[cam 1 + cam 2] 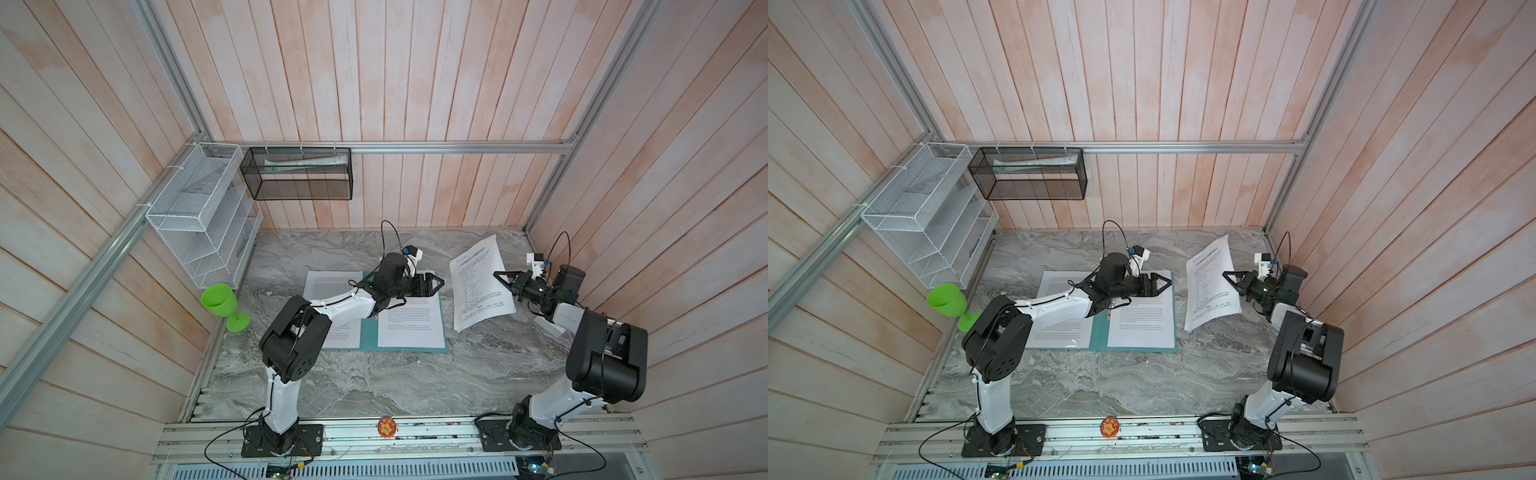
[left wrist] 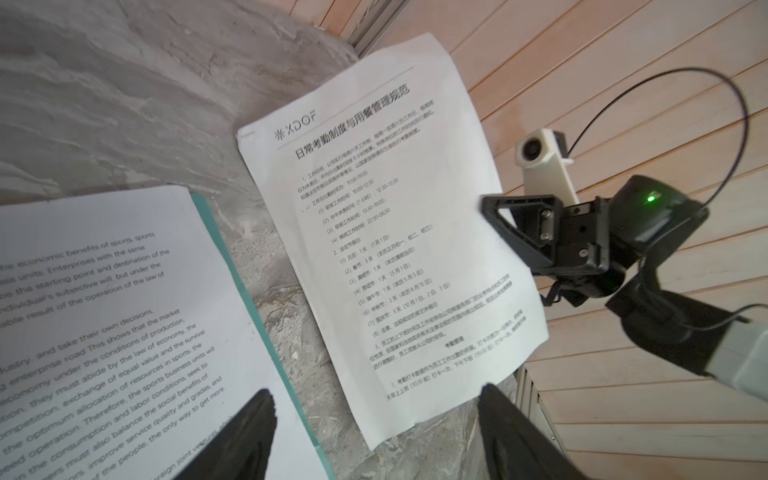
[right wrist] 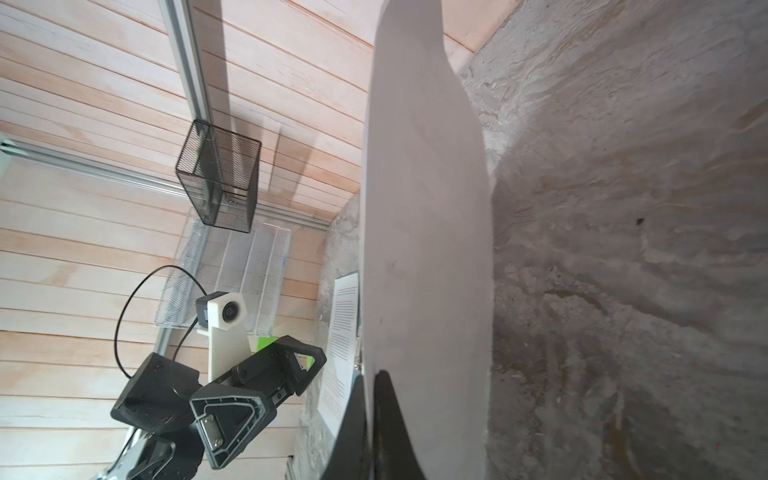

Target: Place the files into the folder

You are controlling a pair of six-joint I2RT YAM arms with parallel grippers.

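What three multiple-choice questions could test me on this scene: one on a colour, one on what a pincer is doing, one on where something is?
1. The open folder is: A. red; B. black; C. teal-green.
2. The right pincer is: A. open and empty; B. shut on a printed sheet; C. hidden from view.
3. The green goblet is: A. at the table's left edge, below the white wire rack; B. on the folder; C. in the right pincer.
Answers: 1 C, a teal strip shows between the papers lying on it. 2 B, the sheet hangs lifted off the table from its closed tips. 3 A, both top views show it there.
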